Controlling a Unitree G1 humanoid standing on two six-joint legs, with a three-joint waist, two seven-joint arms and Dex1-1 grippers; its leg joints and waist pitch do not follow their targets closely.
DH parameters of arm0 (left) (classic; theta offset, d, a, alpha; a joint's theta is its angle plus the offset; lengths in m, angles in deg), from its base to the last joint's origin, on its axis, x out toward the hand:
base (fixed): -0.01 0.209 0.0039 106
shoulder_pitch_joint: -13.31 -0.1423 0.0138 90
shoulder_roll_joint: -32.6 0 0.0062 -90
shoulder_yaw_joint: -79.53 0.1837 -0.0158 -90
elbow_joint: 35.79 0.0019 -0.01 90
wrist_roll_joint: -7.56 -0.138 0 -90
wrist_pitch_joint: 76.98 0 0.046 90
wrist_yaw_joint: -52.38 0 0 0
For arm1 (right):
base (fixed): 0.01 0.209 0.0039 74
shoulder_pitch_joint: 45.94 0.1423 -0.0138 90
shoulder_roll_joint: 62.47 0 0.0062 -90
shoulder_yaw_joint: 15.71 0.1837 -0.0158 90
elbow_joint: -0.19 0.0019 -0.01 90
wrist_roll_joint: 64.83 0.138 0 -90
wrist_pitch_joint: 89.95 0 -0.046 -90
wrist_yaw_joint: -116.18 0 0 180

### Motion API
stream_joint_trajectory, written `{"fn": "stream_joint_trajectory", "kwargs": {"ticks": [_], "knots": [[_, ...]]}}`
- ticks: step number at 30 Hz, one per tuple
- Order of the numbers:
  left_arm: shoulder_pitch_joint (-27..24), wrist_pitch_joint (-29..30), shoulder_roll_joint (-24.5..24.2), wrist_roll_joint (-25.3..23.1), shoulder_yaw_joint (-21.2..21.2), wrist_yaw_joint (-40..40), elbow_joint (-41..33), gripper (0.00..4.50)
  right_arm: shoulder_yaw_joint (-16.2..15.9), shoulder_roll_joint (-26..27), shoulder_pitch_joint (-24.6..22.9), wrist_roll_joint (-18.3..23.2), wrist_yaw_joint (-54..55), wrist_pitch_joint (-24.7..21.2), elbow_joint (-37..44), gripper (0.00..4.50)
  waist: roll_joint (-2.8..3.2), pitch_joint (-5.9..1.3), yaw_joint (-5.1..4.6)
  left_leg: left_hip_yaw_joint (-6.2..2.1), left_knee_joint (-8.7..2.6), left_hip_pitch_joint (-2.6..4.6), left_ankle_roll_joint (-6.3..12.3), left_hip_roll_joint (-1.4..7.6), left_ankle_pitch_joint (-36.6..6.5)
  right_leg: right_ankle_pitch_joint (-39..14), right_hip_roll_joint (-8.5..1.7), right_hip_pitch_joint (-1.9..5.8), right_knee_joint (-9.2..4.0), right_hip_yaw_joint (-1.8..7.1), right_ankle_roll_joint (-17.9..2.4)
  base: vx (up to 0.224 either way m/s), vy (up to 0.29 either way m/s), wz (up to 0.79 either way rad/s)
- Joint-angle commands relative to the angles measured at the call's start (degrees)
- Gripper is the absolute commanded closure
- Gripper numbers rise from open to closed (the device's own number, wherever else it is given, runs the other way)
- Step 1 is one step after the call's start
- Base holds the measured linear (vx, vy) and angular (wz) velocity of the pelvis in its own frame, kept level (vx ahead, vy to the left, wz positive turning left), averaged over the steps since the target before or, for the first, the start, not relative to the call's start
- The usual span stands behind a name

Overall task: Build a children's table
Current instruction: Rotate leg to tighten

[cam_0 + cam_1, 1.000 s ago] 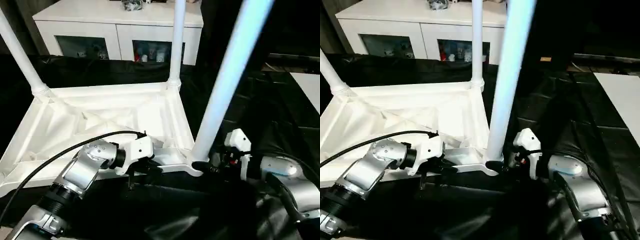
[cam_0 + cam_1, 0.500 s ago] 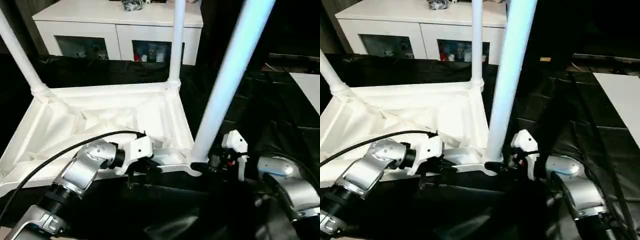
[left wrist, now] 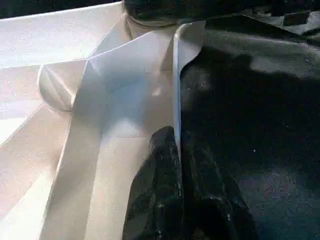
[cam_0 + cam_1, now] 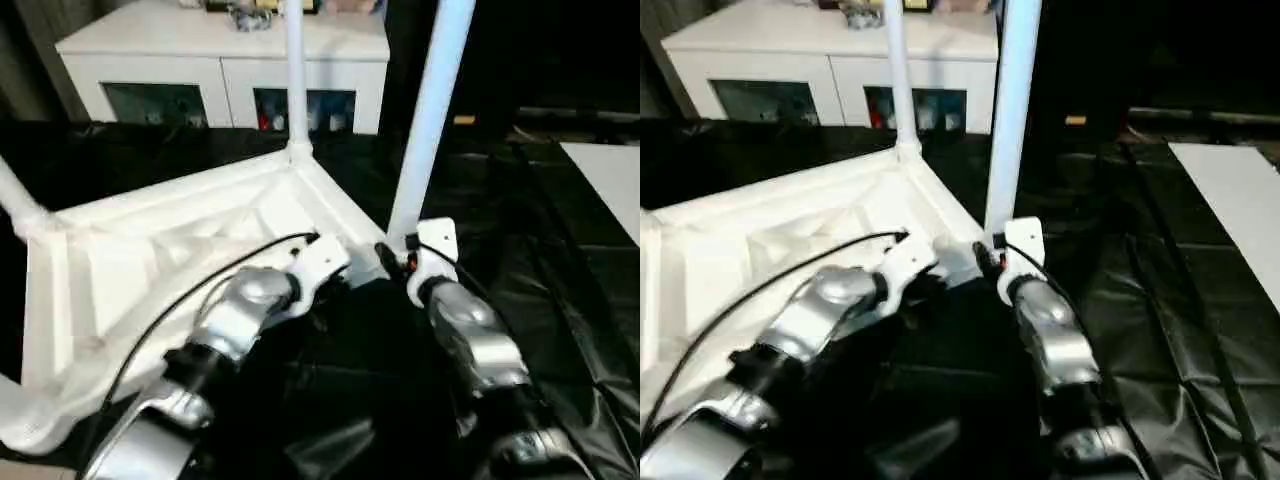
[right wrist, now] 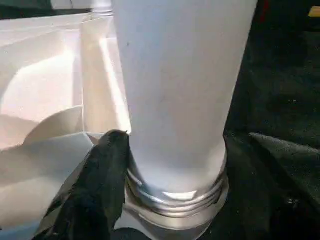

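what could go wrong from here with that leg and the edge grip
1. In the right wrist view, screw threads show at the base of the nearest white tapered tube leg above its round corner socket, so it may not be fully seated and might wobble or bind.
2. The left gripper pinches only the thin rim of the upturned white plastic tabletop; the rim could slip out if the top shifts.
3. The right gripper sits around the leg base; a push might tilt the leg.
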Motion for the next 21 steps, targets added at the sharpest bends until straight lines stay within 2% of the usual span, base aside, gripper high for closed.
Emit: {"fn": "stream_joint_trajectory", "kwargs": {"ticks": [1, 3, 4, 7, 9, 10, 11, 12, 13, 15, 16, 17, 18, 19, 20, 21], "knots": [[0.5, -2.1, 0.6, 0.1, 0.0, 1.1, 0.5, 4.50, -2.0, 1.1, -1.1, 0.8, -3.3, 0.4, 0.0, 1.17, -0.94, -2.84, 0.01, -1.89, -5.48, 0.27, 1.28, 3.75, -15.2, -24.5, -3.67, 1.90, -4.86, 2.44, -9.3, 0.000, 0.000, 0.00], [0.3, -2.1, -0.1, -0.3, 0.3, 0.3, 0.0, 4.50, -3.0, -0.1, -1.6, -0.6, -3.7, 1.1, 1.7, 0.95, -0.96, -2.89, 0.12, -1.83, -5.50, 0.11, 1.62, 3.78, -14.2, -22.6, -3.64, 2.06, -4.61, 2.45, -9.8, 0.000, 0.000, 0.00], [-0.3, -2.8, -1.9, -0.9, 1.3, -1.6, -1.1, 4.50, -2.9, -2.1, -2.7, -1.7, -3.4, 1.5, 4.6, 0.81, -0.88, -2.88, 0.25, -1.86, -5.54, 0.10, 1.80, 3.82, -13.7, -21.9, -3.65, 2.08, -4.51, 2.46, -10.1, 0.000, 0.000, 0.00], [-1.0, -3.1, -3.8, -0.9, 2.0, -3.7, -2.2, 4.50, -1.6, -3.9, -3.5, -0.8, -4.7, 0.5, 7.1, 0.62, -0.87, -2.94, 0.32, -1.78, -5.56, -0.13, 2.22, 3.88, -12.8, -20.2, -3.67, 2.35, -4.27, 2.50, -10.4, 0.000, 0.000, 0.00], [-1.9, -4.1, -5.7, -1.1, 2.3, -5.7, -3.4, 4.50, -1.1, -6.6, -4.5, 1.4, -9.7, -1.4, 9.7, 0.38, -0.92, -2.96, 0.46, -1.67, -5.46, 0.18, 2.78, 3.93, -12.9, -19.6, -3.60, 2.27, -4.31, 2.52, -10.8, 0.000, 0.000, 0.00], [-3.2, -6.4, -8.2, -0.8, 3.0, -9.4, -5.3, 4.50, -2.6, -11.8, -6.5, 1.9, -17.5, -2.2, 12.9, 0.32, -0.87, -2.95, 0.53, -1.71, -5.52, 0.09, 3.07, 4.10, -12.2, -18.5, -3.61, 2.37, -4.11, 2.55, -11.2, 0.000, 0.000, 0.00], [-3.2, -6.4, -8.2, -0.8, 3.0, -9.4, -5.3, 4.50, -2.6, -11.8, -6.5, 1.9, -17.5, -2.2, 12.9, 0.27, -0.89, -2.98, 0.64, -1.73, -5.46, -0.03, 3.49, 4.08, -12.0, -17.8, -3.54, 2.58, -4.01, 2.48, -11.2, 0.000, 0.000, 0.00], [-4.3, -8.1, -10.2, -0.4, 3.7, -12.5, -7.0, 4.50, -4.0, -16.0, -8.5, 2.3, -24.0, -1.7, 15.7, 0.27, -0.59, -2.92, 0.83, -1.66, -5.42, 0.10, 3.94, 4.28, -11.5, -16.3, -3.62, 2.40, -3.90, 2.61, -11.6, 0.000, 0.000, 0.00], [-4.5, -8.2, -10.4, -0.4, 3.8, -12.9, -7.2, 4.50, -4.1, -16.5, -8.8, 2.4, -24.8, -1.6, 16.0, 0.27, -0.60, -3.00, 0.88, -1.61, -5.33, 0.25, 4.12, 4.36, -11.4, -15.3, -3.62, 2.39, -3.80, 2.63, -12.1, 0.000, 0.000, 0.00], [-6.0, -10.7, -13.8, 0.3, 5.6, -18.2, -9.9, 4.50, -5.2, -22.0, -12.0, 5.2, -33.6, -0.5, 20.4, 0.27, -0.43, -3.19, 0.98, -1.62, -5.18, 0.02, 4.83, 4.44, -9.1, -11.0, -3.66, 2.70, -3.19, 2.68, -13.4, 0.000, 0.000, 0.00], [-7.1, -11.4, -15.5, 1.9, 6.0, -21.9, -12.0, 4.50, -5.0, -24.6, -13.9, 8.1, -38.8, -0.9, 23.2, 0.27, -0.40, -3.22, 1.10, -1.63, -5.11, -0.12, 5.71, 4.43, -8.3, -8.7, -3.71, 3.00, -2.96, 2.62, -14.4, 0.000, 0.000, 0.00], [-7.1, -11.4, -15.5, 1.9, 6.0, -21.9, -12.0, 4.50, -5.0, -24.6, -13.9, 8.1, -38.8, -0.9, 23.2, 0.27, -0.44, -3.33, 1.36, -1.62, -4.97, 0.03, 6.20, 4.56, -7.9, -7.4, -3.82, 3.08, -2.75, 2.67, -14.7, 0.066, 0.006, 0.00], [-8.3, -10.7, -17.0, 4.3, 5.9, -25.9, -14.7, 4.50, -4.3, -27.0, -15.8, 12.0, -44.6, -2.0, 26.2, 0.27, -0.39, -3.35, 1.30, -1.49, -4.92, 0.12, 7.05, 4.58, -6.6, -4.7, -3.75, 2.98, -2.42, 2.69, -15.9, 0.000, 0.000, 0.00], [-8.3, -10.7, -17.0, 4.3, 5.9, -25.9, -14.7, 4.50, -4.3, -27.0, -15.8, 12.0, -44.6, -2.0, 26.2, 0.27, -0.42, -3.37, 1.43, -1.56, -4.86, -0.01, 7.43, 4.58, -6.0, -3.6, -3.77, 3.14, -2.22, 2.65, -16.4, 0.000, 0.000, 0.00], [-8.5, -10.2, -17.2, 5.2, 5.7, -26.9, -15.6, 4.50, -4.1, -27.5, -15.9, 12.5, -45.6, -2.4, 26.4, 0.27, -0.45, -3.25, 1.40, -1.44, -4.84, 0.04, 8.01, 4.60, -5.7, -3.2, -3.73, 2.92, -2.23, 2.61, -17.0, 0.000, 0.000, 0.00], [-8.8, -9.5, -17.5, 6.2, 5.4, -28.2, -16.7, 4.50, -4.1, -28.1, -15.8, 12.9, -47.0, -2.7, 26.1, 0.27, -0.36, -3.16, 1.52, -1.31, -4.93, 0.28, 7.69, 4.54, -6.8, -5.3, -3.75, 2.85, -2.54, 2.56, -17.2, 0.000, 0.000, 0.00]]}}
